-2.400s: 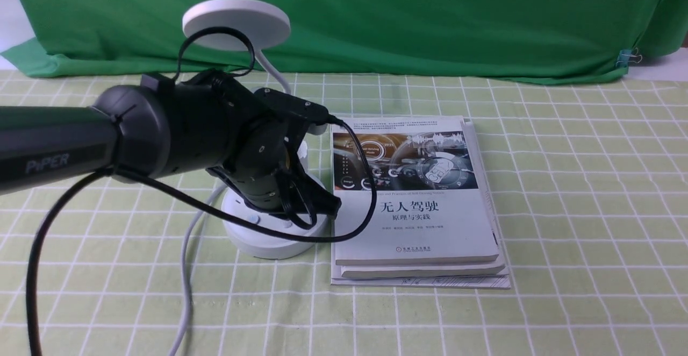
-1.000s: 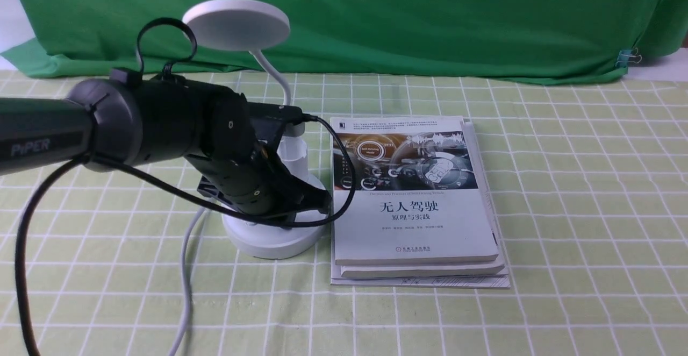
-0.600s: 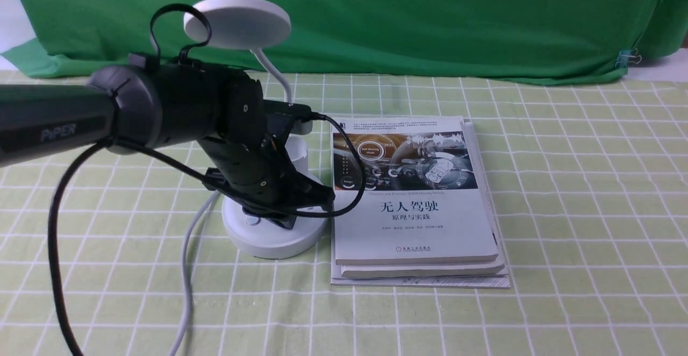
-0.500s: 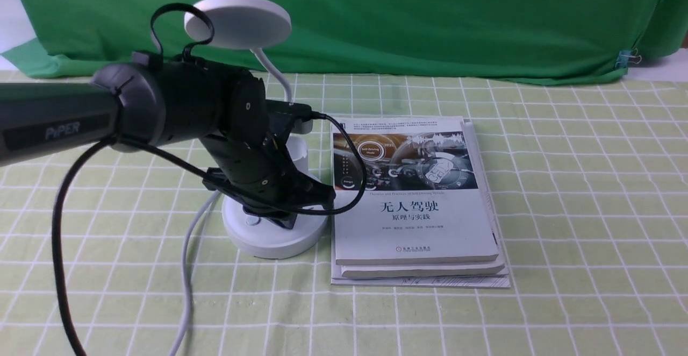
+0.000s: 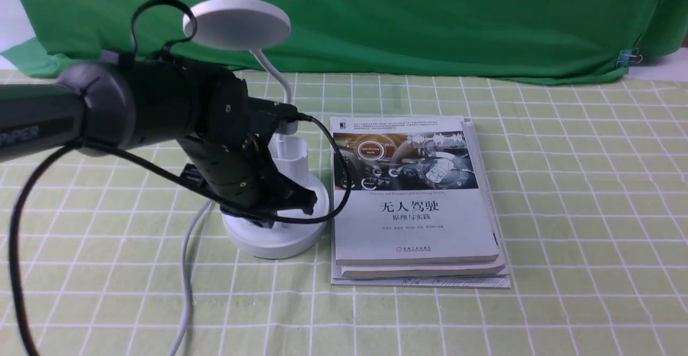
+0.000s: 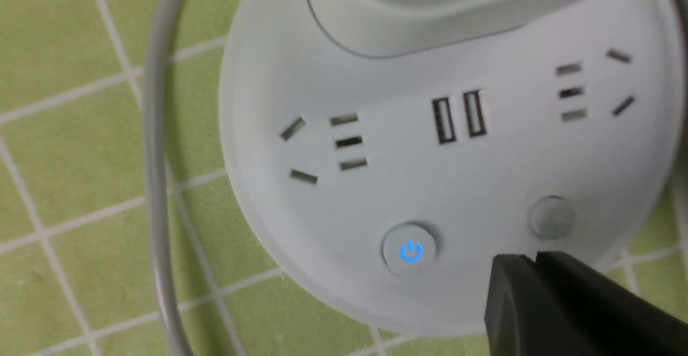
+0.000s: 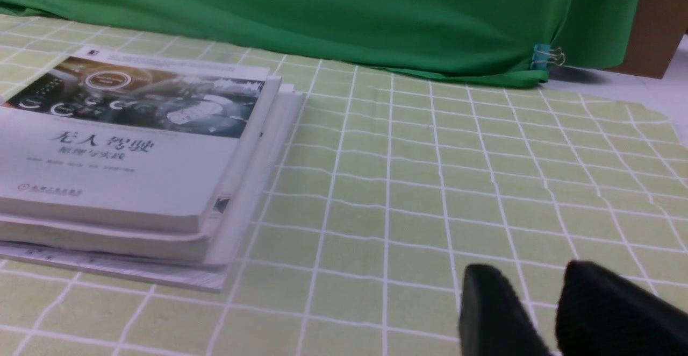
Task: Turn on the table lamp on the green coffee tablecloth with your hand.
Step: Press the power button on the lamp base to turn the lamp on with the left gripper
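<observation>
Front view shows you the left arm (image 5: 134, 114) reaching in low from the left. Its forearm is nearly level and its wrist is bent down, so the left end effector (image 5: 305, 201) points at the round base of the table lamp (image 5: 271, 240). The lamp stands left of centre on the green coffee tablecloth (image 5: 564, 194), just beside a stack of books (image 5: 414, 221). Its flat disc head sits high on the bendy neck in front of the dark green backdrop (image 5: 430, 17), and its white cord (image 5: 185, 275) trails toward you. From here you cannot tell whether the head is lit. Left wrist view puts you right over the base. The end effector's black fingers are pressed together with only a thin seam between them, holding nothing. Their tip lies at the rim of the base, just beside the plain grey button (image 6: 551, 217); you cannot tell whether it touches. The power button (image 6: 411, 251) next to it glows with a blue symbol, and socket slots (image 6: 333, 146) show beyond it. Right wrist view gives you the right end effector (image 7: 532, 270) low over bare cloth, to the right of the books, its fingers narrowly parted with nothing between them.
</observation>
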Available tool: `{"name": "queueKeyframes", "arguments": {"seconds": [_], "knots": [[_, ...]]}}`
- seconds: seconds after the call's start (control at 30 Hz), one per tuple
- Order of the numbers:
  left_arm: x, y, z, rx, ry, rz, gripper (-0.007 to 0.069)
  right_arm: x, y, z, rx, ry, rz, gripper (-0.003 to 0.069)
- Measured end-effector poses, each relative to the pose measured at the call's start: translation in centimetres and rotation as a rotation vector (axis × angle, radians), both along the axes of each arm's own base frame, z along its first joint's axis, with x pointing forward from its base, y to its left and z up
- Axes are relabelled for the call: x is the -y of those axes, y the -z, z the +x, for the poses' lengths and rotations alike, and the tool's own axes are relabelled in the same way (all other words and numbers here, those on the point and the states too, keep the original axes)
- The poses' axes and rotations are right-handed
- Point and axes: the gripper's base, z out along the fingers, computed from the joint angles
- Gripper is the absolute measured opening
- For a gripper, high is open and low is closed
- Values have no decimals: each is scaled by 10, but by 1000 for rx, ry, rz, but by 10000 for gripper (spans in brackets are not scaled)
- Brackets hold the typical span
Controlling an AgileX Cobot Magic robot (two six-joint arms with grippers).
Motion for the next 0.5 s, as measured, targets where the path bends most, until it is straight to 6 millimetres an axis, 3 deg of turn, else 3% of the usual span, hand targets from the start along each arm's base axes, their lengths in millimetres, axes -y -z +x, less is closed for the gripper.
{"name": "queueKeyframes", "arguments": {"seconds": [0.23, 0.37, 0.5], "knots": [[-13, -42, -29, 143, 6, -57, 15, 0, 0, 0, 0, 0, 0, 245], [-16, -31, -42, 206, -16, -117, 15, 0, 0, 0, 0, 0, 0, 245], [-6, -8, -37, 200, -24, -139, 16, 0, 0, 0, 0, 0, 0, 245]]}}
